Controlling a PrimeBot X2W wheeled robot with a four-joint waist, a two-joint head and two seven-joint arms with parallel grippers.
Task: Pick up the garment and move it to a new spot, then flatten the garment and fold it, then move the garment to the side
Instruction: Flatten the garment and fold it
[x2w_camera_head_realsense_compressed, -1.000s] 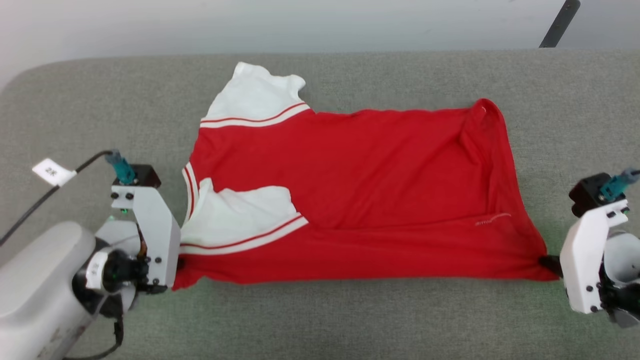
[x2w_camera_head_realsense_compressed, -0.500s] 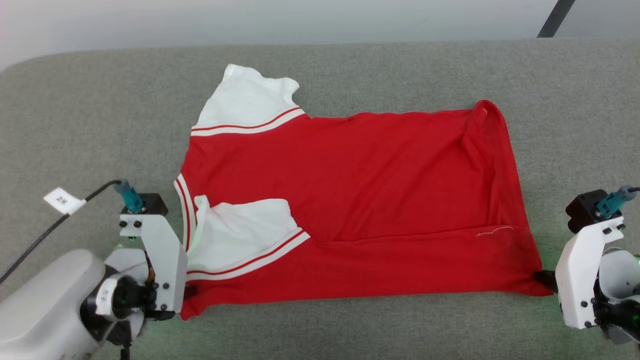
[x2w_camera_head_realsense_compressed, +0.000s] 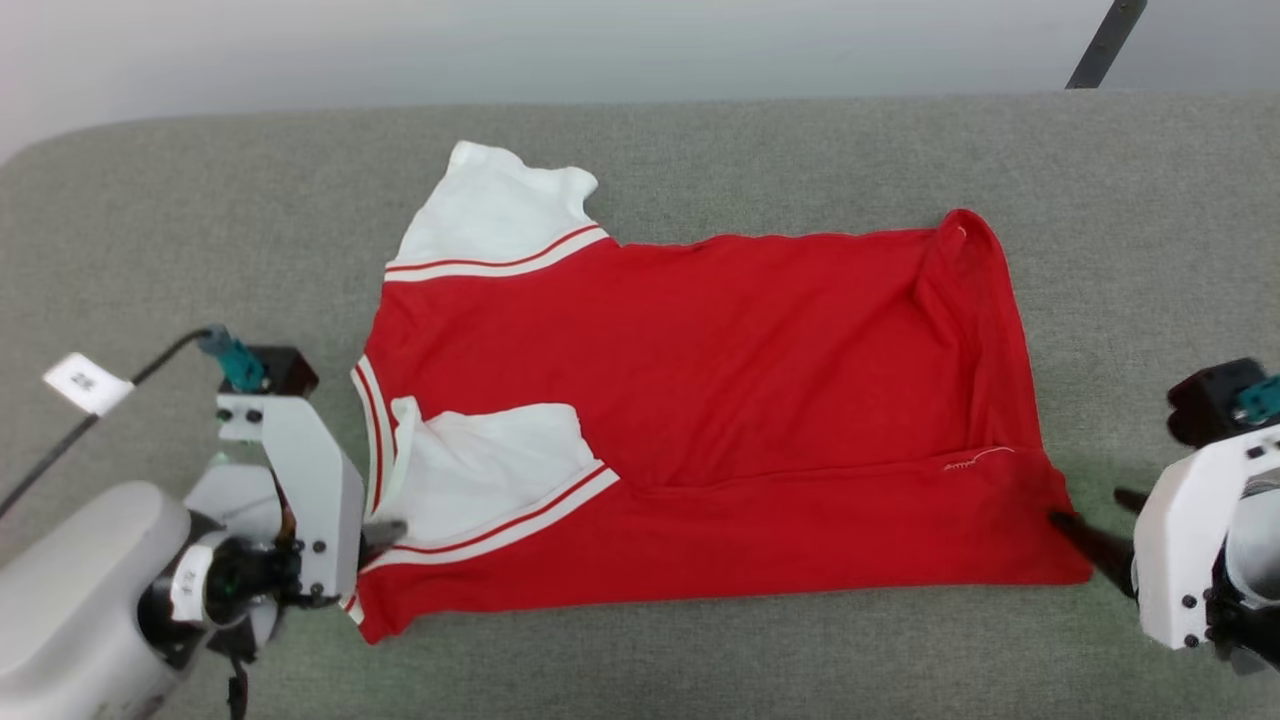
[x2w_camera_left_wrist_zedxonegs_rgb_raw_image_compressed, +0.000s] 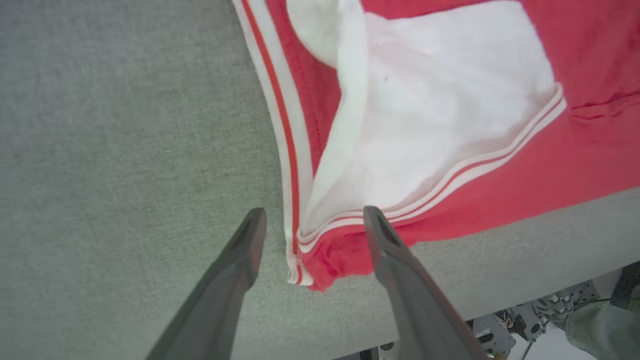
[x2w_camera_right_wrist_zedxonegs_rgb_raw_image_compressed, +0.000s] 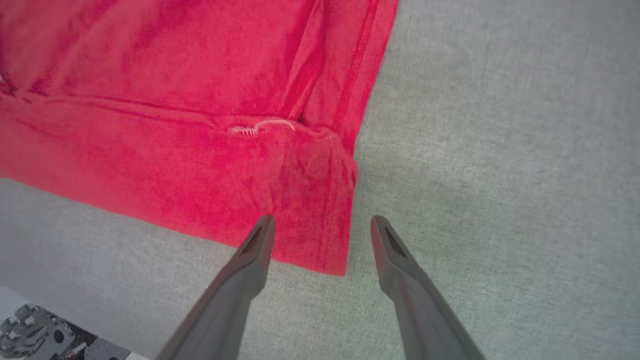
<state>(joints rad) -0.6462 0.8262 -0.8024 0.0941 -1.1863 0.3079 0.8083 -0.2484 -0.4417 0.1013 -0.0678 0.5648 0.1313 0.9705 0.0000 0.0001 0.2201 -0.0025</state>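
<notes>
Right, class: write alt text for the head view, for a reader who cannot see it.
A red T-shirt with white sleeves lies spread on a grey padded surface. The left gripper and right gripper sit open at its two near corners, gripping nothing.

Garment (x2w_camera_head_realsense_compressed: 700, 400): bright red jersey T-shirt, white short sleeves, red-white striped trim
Pose: spread flat, lengthwise, collar end left, hem end right
Fold: near long side turned over onto body; near sleeve on top, far sleeve sticking out
Place: middle of grey fabric surface (x2w_camera_head_realsense_compressed: 200, 220)
Wrinkles: raised ridge at far hem corner
</notes>
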